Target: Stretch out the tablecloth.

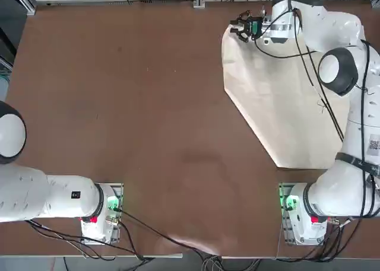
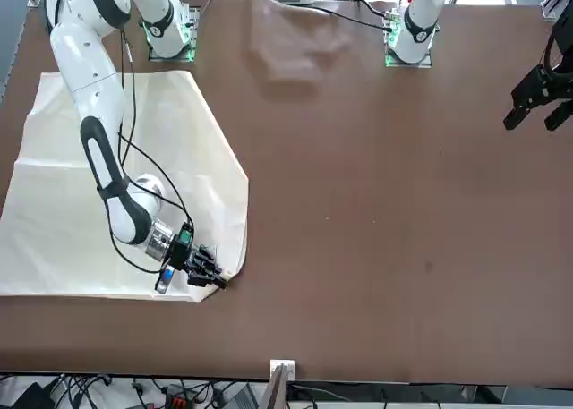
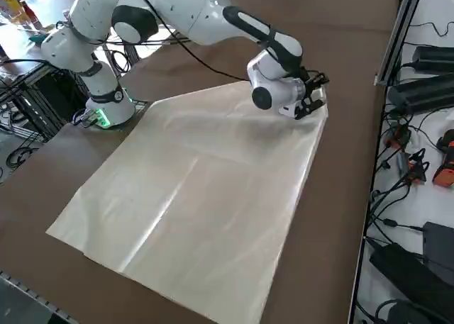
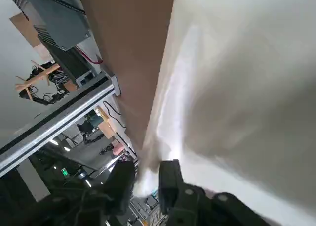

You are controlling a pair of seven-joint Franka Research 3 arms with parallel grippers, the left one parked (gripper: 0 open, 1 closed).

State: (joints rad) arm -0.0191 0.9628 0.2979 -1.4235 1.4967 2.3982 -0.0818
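Note:
The cream-beige tablecloth [image 1: 279, 105] lies mostly flat on the right half of the brown table [image 1: 148, 105], with one side running diagonally and the corner at my gripper raised. It shows faint creases in the right side view [image 3: 206, 189]. My right gripper [image 1: 240, 31] is low at the cloth's far left corner, close to the table's far edge. In the front view the gripper [image 2: 215, 279] sits at the corner nearest that camera, on the tablecloth [image 2: 89, 221]. In the wrist view my gripper [image 4: 145, 179] has its black fingers [image 4: 170, 179] slightly parted, with the pale edge of the tablecloth [image 4: 247, 87] in the gap; it is open.
The parked left arm [image 1: 35, 197] stays at the near left. Cables and black devices [image 3: 418, 196] lie on the floor beyond the table's far edge, just past my gripper. Bare brown table stretches to the left of the cloth.

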